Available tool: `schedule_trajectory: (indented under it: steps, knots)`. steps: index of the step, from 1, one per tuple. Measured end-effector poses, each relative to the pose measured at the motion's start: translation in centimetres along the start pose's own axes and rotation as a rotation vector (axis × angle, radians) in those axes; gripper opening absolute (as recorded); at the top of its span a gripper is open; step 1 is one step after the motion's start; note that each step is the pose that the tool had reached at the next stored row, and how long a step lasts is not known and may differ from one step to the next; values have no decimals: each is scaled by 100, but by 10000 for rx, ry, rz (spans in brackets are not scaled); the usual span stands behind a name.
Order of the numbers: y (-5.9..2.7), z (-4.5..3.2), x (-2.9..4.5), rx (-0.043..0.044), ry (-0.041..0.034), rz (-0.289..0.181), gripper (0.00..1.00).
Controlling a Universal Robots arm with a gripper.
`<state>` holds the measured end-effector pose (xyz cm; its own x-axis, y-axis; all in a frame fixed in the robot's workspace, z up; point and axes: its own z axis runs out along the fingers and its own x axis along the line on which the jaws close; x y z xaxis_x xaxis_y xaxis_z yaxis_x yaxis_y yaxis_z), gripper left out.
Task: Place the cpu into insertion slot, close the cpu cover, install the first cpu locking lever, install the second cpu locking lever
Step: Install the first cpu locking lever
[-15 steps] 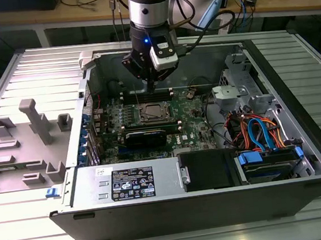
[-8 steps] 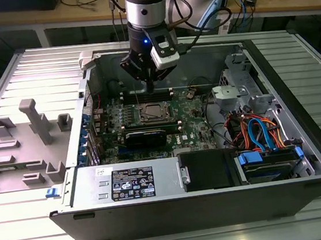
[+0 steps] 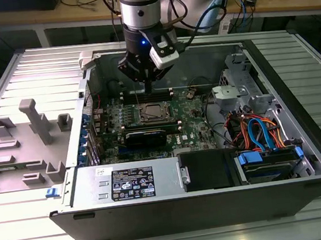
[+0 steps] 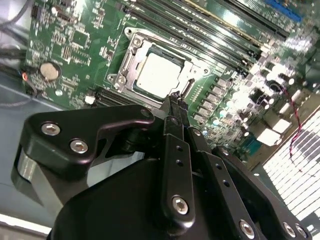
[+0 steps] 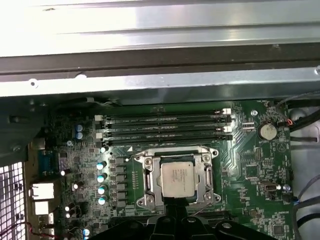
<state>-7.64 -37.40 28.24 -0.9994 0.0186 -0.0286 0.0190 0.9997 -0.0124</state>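
Note:
The cpu [image 5: 178, 179], a small square chip with a silvery top, lies flat in the insertion slot [image 5: 142, 200] on the green board. Around its edges the cpu cover [image 5: 172, 153] lies down as a silvery frame, with the chip showing through its window. Both wrist views show this; the second has the cpu [image 4: 159, 74] and cover [image 4: 142, 49] just past my fingertips. My gripper [image 4: 174, 100] is shut with nothing in it, its tip hovering over the socket's edge. In the exterior view the gripper [image 3: 145, 88] hangs inside the open computer case, above the socket's far side.
Long black memory slots [image 5: 165, 127] run beside the socket toward the case wall [image 5: 160, 80]. A coin battery [image 5: 267, 131] sits on the board. The power supply [image 3: 130, 181] and drive cables [image 3: 261, 134] fill the case's near side. Grey fixtures [image 3: 34, 128] stand outside the case.

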Motion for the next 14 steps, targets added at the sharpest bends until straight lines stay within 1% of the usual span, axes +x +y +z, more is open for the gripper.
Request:
schedule_trajectory:
  steps: [1,3,5,6,12,14]
  knots:
    - [0,1,0,-4,-1,-163,11]
    - [0,5,0,-21,-9,-730,11]
    - [1,6,2,-30,-13,-1002,11]
    - [-1,6,6,-32,-13,-1077,11]
    - [-5,5,10,-33,-14,-1083,11]
    - [-6,5,27,-37,-15,-1102,11]
